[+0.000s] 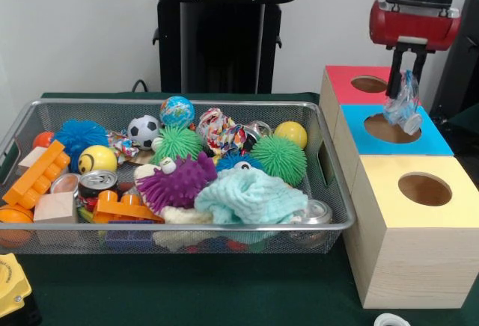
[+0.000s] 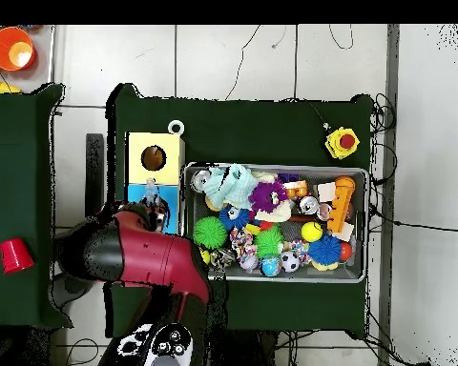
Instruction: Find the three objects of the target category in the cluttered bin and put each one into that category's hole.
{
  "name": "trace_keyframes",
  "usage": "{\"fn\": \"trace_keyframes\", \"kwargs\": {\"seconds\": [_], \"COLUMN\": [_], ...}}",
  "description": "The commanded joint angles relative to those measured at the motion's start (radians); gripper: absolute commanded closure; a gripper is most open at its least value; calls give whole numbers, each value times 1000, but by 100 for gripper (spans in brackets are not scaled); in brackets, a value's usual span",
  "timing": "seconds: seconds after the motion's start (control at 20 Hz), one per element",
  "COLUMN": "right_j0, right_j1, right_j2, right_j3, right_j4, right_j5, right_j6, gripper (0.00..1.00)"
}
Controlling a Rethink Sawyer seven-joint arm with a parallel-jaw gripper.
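A yellow box (image 1: 408, 229) sits closest, and behind it the hand (image 1: 408, 90) pinches a crushed clear bottle (image 1: 404, 108) right over the blue hole (image 1: 391, 128).

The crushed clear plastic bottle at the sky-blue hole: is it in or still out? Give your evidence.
Still out. The crushed clear plastic bottle hangs from the gripper, shut on it, just above the round sky-blue hole.
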Motion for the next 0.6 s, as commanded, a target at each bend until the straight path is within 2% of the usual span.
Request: {"fn": "trace_keyframes", "kwargs": {"seconds": [0.05,0.6], "right_j0": [-14,-30], "right_j1": [99,80], "right_j2": [106,115], "right_j3": [10,44], "right_j4": [68,75], "right_j5": [-54,-57], "right_j6": [270,234], "gripper": [100,100]}}
